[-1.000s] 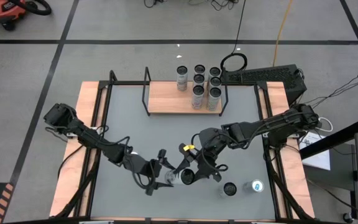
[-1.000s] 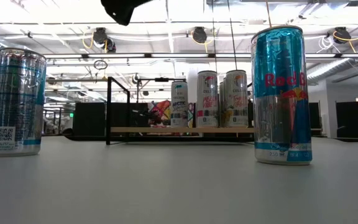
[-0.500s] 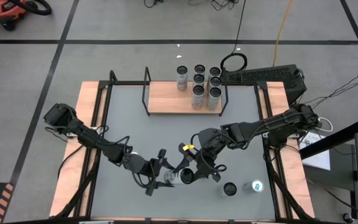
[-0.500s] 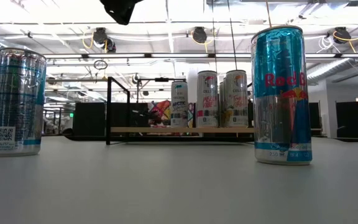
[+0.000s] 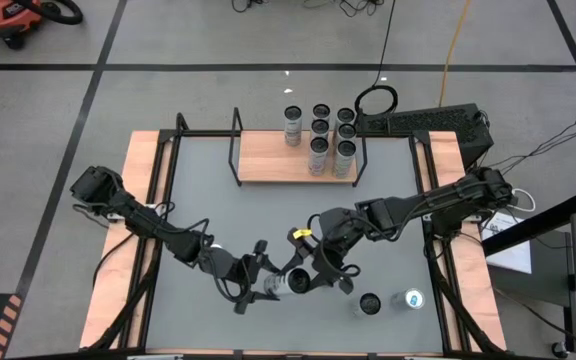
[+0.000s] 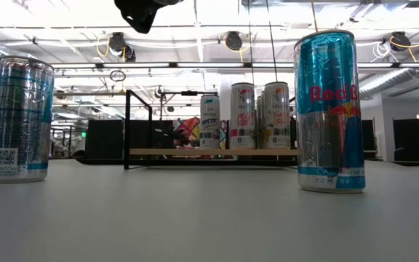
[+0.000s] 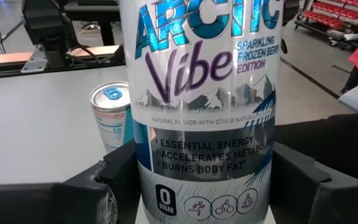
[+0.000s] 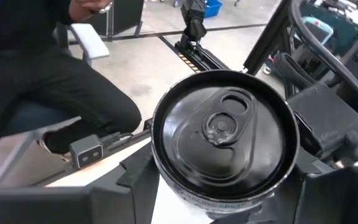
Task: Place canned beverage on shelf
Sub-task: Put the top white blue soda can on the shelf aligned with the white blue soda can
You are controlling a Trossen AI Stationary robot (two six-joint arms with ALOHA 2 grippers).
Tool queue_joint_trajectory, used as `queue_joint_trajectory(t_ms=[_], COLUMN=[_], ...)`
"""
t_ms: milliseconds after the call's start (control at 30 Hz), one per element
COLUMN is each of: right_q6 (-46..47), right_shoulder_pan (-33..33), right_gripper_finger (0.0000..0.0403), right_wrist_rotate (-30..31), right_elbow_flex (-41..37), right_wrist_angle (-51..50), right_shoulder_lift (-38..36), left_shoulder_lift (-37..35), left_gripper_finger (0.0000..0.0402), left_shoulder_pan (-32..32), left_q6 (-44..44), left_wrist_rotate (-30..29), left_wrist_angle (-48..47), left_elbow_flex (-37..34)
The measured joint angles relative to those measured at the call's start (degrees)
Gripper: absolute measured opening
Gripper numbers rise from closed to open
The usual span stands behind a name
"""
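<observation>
The grey tabletop (image 5: 268, 220) with wooden side edges carries everything here. At its far edge sits the shelf (image 5: 273, 158), a light-wood board with thin black rod frames at its ends; seven cans (image 5: 320, 140) stand clustered from its middle to its right end, and the low view shows three of them upright in a row.

Both dark arms reach toward the near middle of the table. The left gripper (image 5: 258, 280) and the right gripper (image 5: 318, 272) meet around one can, the Arctic Vibe can (image 5: 290, 284), which lies tilted over between them, well apart from the shelf. In the left wrist view that can (image 7: 207, 112) fills the picture, with dark fingers (image 7: 114, 180) pressed against both of its sides. In the right wrist view its black lid (image 8: 225, 134) faces the camera, again flanked by two fingers (image 8: 138, 171), which seem to pinch it, though contact there is hard to confirm.

Two more cans stand upright near the front right: a dark-topped can (image 5: 369, 303) and a Red Bull can (image 5: 412, 299), just beside each other.
</observation>
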Motion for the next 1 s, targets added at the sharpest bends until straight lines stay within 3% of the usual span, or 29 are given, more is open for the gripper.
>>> queue_joint_trajectory(t_ms=[200, 367, 633, 900, 1000], right_q6=[6.17, 9.48, 18.24, 28.52, 31.46], right_shoulder_pan=[0.32, 1.37, 3.14, 4.74, 5.28], right_gripper_finger=[0.0228, 0.0264, 0.0275, 0.0270, 0.0270], right_wrist_rotate=[1.24, 8.33, 12.61, 30.93, 33.34], right_elbow_flex=[0.02, 0.02, 0.09, -0.04, -1.29], right_wrist_angle=[-0.60, -2.14, -5.84, -14.01, -12.96], right_shoulder_lift=[-0.04, -0.80, -2.58, -2.56, -2.56], left_shoulder_lift=[0.00, 0.00, -2.67, -4.98, -5.09], left_gripper_finger=[0.0258, 0.0258, 0.0258, 0.0258, 0.0258], left_shoulder_pan=[-0.11, -0.13, -0.07, -0.18, -0.22], left_q6=[0.94, 1.41, 1.11, 2.08, 2.12], left_wrist_rotate=[-3.14, -5.12, -9.08, -11.13, -11.74], left_wrist_angle=[-0.21, -0.39, -4.97, -5.79, -5.37], left_elbow_flex=[0.00, -0.07, -0.07, -0.07, -0.07])
